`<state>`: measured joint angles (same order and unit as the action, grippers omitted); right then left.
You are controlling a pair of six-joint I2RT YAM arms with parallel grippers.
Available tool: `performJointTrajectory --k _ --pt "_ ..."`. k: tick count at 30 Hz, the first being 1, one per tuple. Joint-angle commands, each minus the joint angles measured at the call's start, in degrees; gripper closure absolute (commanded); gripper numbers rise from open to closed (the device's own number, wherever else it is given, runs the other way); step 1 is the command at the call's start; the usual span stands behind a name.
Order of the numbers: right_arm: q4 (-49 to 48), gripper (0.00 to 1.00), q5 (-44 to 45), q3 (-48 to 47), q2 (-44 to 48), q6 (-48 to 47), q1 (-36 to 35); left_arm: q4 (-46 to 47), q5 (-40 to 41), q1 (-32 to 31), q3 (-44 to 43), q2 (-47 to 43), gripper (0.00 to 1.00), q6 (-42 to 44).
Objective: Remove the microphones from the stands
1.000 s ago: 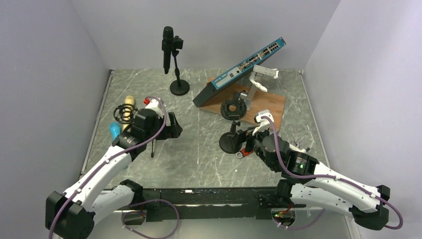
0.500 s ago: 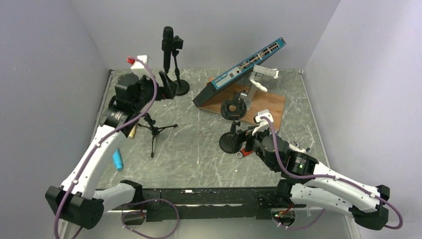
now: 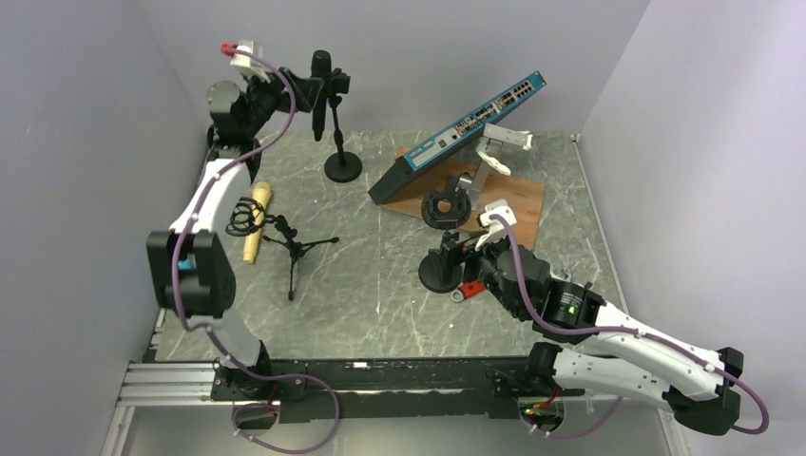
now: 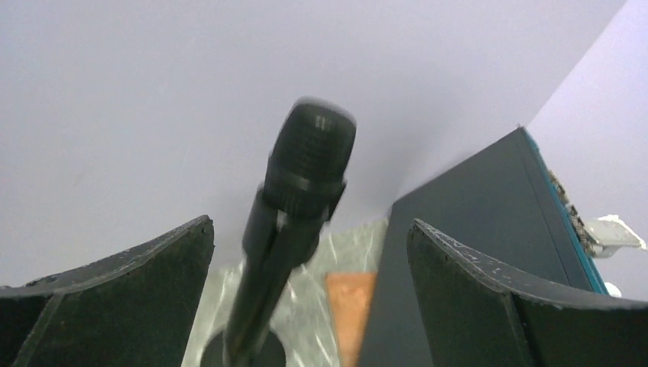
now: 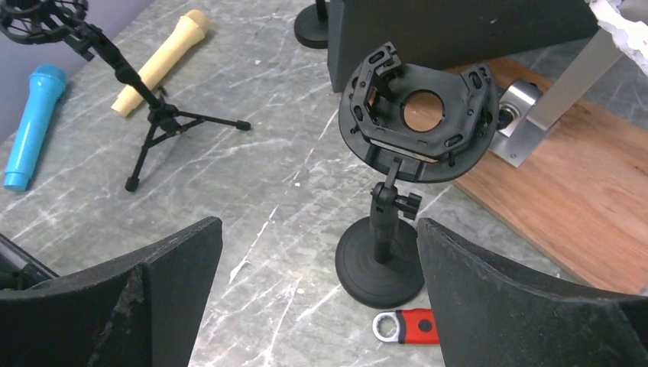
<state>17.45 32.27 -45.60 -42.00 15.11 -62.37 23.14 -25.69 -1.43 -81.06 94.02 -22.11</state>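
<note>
Over at the 9 o'clock edge of the desk (image 3: pixel 380 304) a cream microphone (image 3: pixel 255 223) lies flat beside a small tripod stand (image 3: pixel 290 249). Toward 11 o'clock the left claw (image 3: pixel 304 95) is raised high, its fingers spread apart on either side of the black microphone (image 3: pixel 320 90). In the wrist view that microphone (image 4: pixel 306 176) stands between the two pads with a gap on each side. It sits upright in the clip of the round-based stand (image 3: pixel 340 142) at the far end of the desk. At 1 o'clock a blue network switch (image 3: pixel 461 133) leans tilted over a wooden board (image 3: pixel 508 204). Near 4 o'clock the right claw (image 5: pixel 319 225) hovers with fingers apart and nothing between them, facing a ring-holder stand (image 5: pixel 416 107). A red tool (image 5: pixel 409 327) lies just beside that stand's base.
</note>
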Motion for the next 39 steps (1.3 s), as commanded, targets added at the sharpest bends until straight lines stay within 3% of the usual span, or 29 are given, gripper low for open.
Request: performJointTrajectory --k 1,5,7,12,17,20,29,33,39 --pt "-0.8 0.0 -1.7 -3.3 0.1 -1.4 0.4 12.2 -9.4 0.0 -14.2 9.1 0.01 0.9" --pt "-0.4 0.0 -1.9 -3.9 0.6 -0.9 0.5 6.9 -8.7 0.0 -26.5 18.0 0.01 0.8" --pt "-0.2 0.0 -2.0 -4.4 0.8 -0.8 0.6 5.8 -7.5 0.0 -29.1 20.5 0.06 0.2" --pt "0.8 0.0 -1.4 -5.4 1.3 -1.3 0.7 8.1 -7.0 -0.3 -26.9 21.3 0.14 -0.7" --pt "0.8 0.0 -1.3 -5.4 2.6 -2.0 0.6 4.4 -9.4 -1.0 -27.6 22.2 0.07 1.7" --pt "1.1 0.0 -1.5 -5.9 2.3 -2.2 0.7 1.8 -9.1 -1.7 -28.9 23.3 0.1 2.7" --pt "2.1 0.0 -2.0 -6.2 2.7 -1.8 0.7 -10.3 -0.6 -7.1 -28.3 18.2 0.53 11.8" --pt "2.1 0.0 -2.3 -5.8 3.7 -1.8 0.7 -17.0 12.7 -10.6 -25.7 12.2 0.98 14.3" --pt "2.1 0.0 -3.5 -6.1 4.5 -0.8 0.7 -26.8 24.4 -16.2 -24.6 5.2 1.0 13.3"
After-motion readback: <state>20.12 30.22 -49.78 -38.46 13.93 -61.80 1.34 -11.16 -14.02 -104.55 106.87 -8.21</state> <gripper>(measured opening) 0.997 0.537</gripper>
